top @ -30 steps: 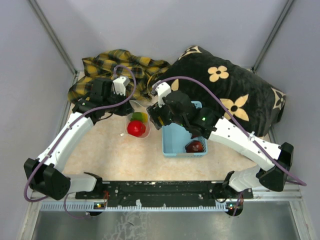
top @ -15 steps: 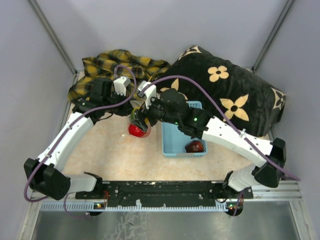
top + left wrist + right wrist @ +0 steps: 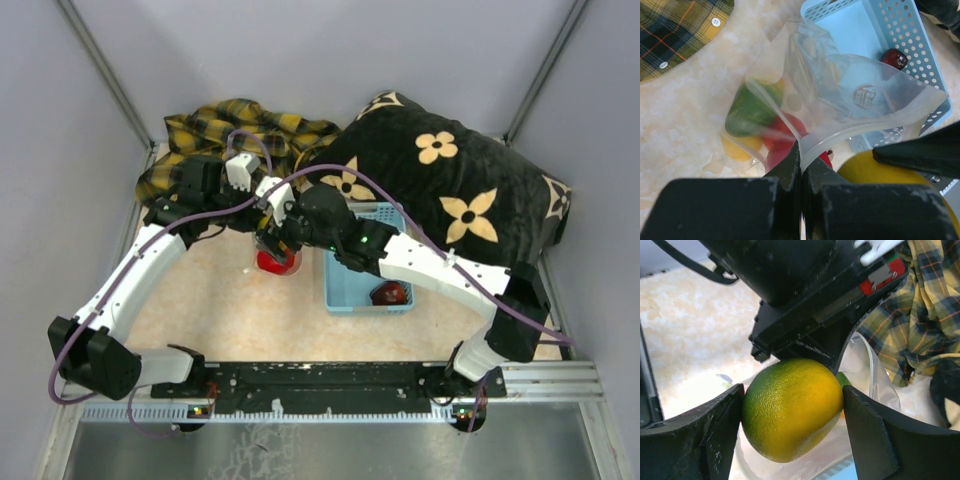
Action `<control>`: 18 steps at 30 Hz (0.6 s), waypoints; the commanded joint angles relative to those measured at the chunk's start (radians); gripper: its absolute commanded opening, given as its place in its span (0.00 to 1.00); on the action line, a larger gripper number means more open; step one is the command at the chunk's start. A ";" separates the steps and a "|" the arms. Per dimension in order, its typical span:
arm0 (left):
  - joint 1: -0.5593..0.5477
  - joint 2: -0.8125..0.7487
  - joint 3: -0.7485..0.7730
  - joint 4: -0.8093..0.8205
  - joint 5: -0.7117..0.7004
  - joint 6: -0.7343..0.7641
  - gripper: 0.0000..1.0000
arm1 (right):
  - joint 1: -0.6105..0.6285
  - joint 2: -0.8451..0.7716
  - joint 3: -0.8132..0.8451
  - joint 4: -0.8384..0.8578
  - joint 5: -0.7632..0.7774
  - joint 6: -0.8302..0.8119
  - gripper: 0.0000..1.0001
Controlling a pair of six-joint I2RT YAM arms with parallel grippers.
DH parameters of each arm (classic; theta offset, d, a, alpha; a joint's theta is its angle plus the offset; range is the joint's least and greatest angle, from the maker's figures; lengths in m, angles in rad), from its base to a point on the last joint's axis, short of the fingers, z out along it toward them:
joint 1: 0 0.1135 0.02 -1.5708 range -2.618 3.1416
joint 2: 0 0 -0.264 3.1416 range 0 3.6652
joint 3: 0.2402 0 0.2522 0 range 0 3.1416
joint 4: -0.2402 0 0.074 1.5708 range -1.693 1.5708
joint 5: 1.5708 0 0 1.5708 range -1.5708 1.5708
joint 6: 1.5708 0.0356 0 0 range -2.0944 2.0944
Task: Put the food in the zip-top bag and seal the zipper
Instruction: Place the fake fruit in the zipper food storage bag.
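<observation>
Green-yellow fruit (image 3: 790, 405) held in right gripper (image 3: 790, 440), above zip-top bag (image 3: 850, 95) pinched in left gripper (image 3: 801, 165).

The zip-top bag (image 3: 277, 263) lies left of the basket (image 3: 345, 285), before the shirt (image 3: 220, 125).

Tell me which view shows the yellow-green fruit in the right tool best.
Right wrist: the yellow-green fruit shows large and whole, held in the right tool. Left wrist shows only a yellow edge beside the zip-top bag; in top external the arms mostly cover it.
</observation>
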 commanded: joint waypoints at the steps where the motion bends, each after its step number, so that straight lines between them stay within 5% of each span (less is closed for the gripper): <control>1: -0.002 -0.012 -0.008 0.035 0.045 -0.002 0.00 | 0.005 0.001 -0.049 0.132 0.063 -0.106 0.52; 8: -0.002 -0.014 -0.011 0.036 0.054 -0.002 0.00 | 0.003 -0.032 -0.226 0.328 0.140 -0.197 0.52; 18: -0.004 -0.013 -0.015 0.045 0.103 0.000 0.00 | 0.003 -0.010 -0.267 0.456 0.261 -0.250 0.71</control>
